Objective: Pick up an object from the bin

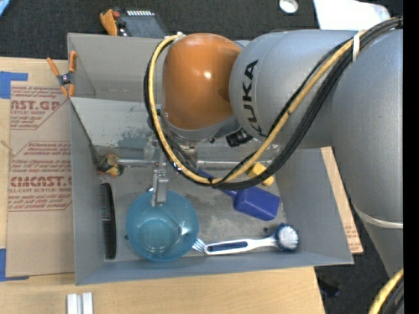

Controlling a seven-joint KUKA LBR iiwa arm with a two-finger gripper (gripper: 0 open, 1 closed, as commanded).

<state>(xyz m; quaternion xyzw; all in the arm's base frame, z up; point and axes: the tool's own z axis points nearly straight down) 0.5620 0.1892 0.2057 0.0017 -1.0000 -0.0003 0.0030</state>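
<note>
My gripper (159,193) hangs below the orange wrist cover in the bin's left half. Its tip comes down to the far rim of a translucent light-blue cup (160,233), which stands mouth-up near the bin's front wall. The arm hides how the jaws stand. A dark blue block (256,203) lies to the right of the cup. A white and blue brush (252,243) with a round bristle head lies along the front wall, its handle end touching the cup.
A black comb (108,221) lies along the left wall beside the cup. A small orange-brown thing (108,166) sits at the left wall, farther back. The arm and its cables cover the bin's back and right parts.
</note>
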